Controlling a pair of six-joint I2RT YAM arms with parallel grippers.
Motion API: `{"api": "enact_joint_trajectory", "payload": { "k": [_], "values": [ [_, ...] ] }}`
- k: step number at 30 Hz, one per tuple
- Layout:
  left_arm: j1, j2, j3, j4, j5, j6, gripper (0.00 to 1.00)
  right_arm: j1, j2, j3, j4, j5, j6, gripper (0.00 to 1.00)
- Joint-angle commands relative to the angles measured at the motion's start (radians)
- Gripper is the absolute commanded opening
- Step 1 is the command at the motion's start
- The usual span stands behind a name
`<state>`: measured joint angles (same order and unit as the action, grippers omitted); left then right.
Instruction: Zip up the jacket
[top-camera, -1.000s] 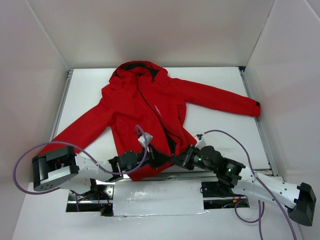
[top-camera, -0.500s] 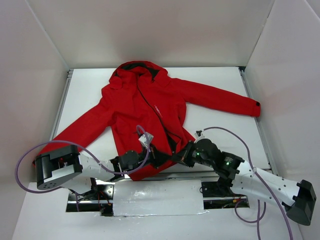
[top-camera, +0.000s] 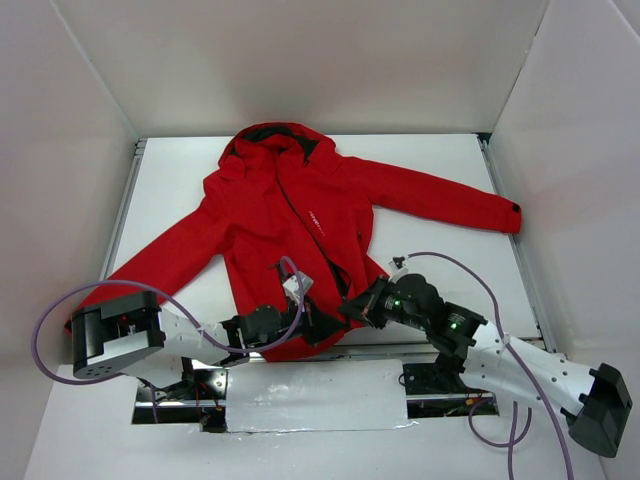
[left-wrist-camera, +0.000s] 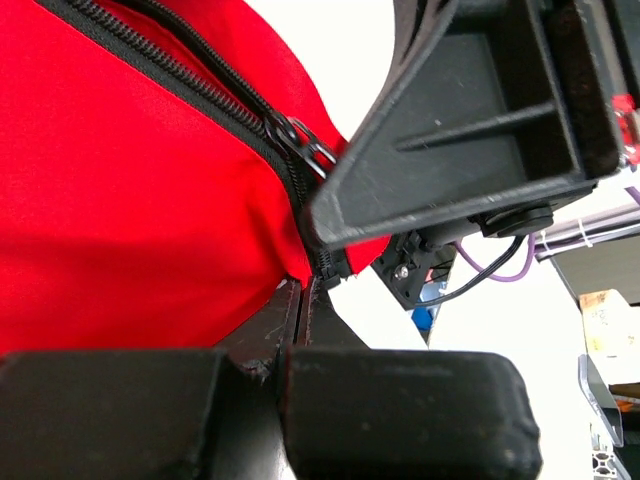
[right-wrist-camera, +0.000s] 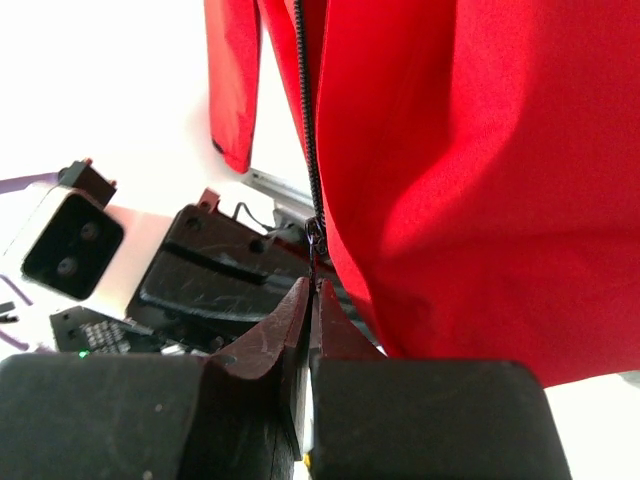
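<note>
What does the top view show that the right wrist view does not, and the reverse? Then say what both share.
Only the top view: the whole jacket spread on the table, with its hood and sleeves.
Only the right wrist view: the zip teeth close up, running down to the right gripper, which is shut at the zip's foot.
Both: the red jacket, and the left gripper close beside the right one at the hem.

From above, jacket (top-camera: 290, 215) hem (the near middle) hidden beneath left hand (top-camera: 318, 324) and right hand (top-camera: 348, 308)
</note>
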<state>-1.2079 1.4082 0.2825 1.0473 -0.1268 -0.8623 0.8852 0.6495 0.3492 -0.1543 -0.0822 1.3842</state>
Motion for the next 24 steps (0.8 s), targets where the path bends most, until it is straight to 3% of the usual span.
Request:
{"api": "enact_joint_trajectory", "payload": {
  "k": [1, 6, 11, 16, 20, 24],
  "values": [
    [-0.022, 0.0, -0.008, -0.007, 0.081, 0.025, 0.0, -0.044, -0.002, 0.001, 0.176, 0.046, -0.042, 0.0],
    [-0.041, -0.003, -0.013, -0.016, 0.059, 0.023, 0.0, -0.132, 0.149, 0.029, 0.347, -0.042, -0.137, 0.0],
    [-0.047, -0.014, -0.062, 0.005, 0.027, -0.003, 0.0, -0.293, 0.444, 0.218, 0.487, -0.295, -0.171, 0.0],
    [-0.087, -0.044, -0.088, -0.02, 0.001, -0.004, 0.0, -0.333, 0.618, 0.459, 0.412, -0.321, -0.214, 0.0],
    [-0.117, -0.037, -0.095, -0.023, -0.008, -0.006, 0.0, -0.4, 0.803, 0.591, 0.47, -0.425, -0.146, 0.0],
    [-0.177, -0.034, -0.079, -0.067, -0.062, -0.004, 0.0, -0.454, 1.002, 0.759, 0.481, -0.419, -0.133, 0.0]
  ]
}}
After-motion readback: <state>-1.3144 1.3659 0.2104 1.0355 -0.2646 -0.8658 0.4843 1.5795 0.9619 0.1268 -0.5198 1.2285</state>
